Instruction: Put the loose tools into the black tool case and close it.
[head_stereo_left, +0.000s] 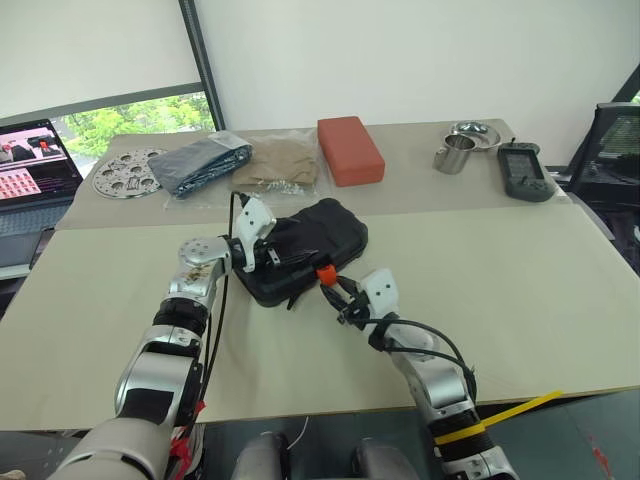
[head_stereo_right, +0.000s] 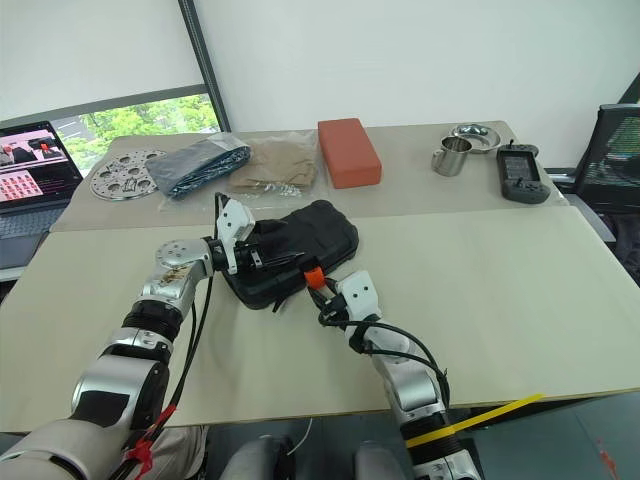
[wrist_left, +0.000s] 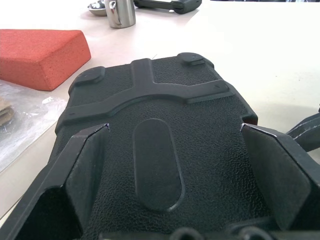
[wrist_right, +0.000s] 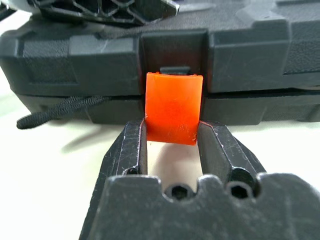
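The black tool case (head_stereo_left: 305, 248) is lying shut near the middle of the table (head_stereo_left: 520, 290), its orange latch (wrist_right: 173, 107) facing the near edge. The right gripper (wrist_right: 172, 145) is pinching that latch between its two fingers, seemingly touching both sides. The left gripper (head_stereo_left: 262, 240) is resting spread wide over the case's lid from the left. Beyond, a red-orange block (head_stereo_left: 350, 149) and a steel cup (head_stereo_left: 455, 154) are sitting along the far edge.
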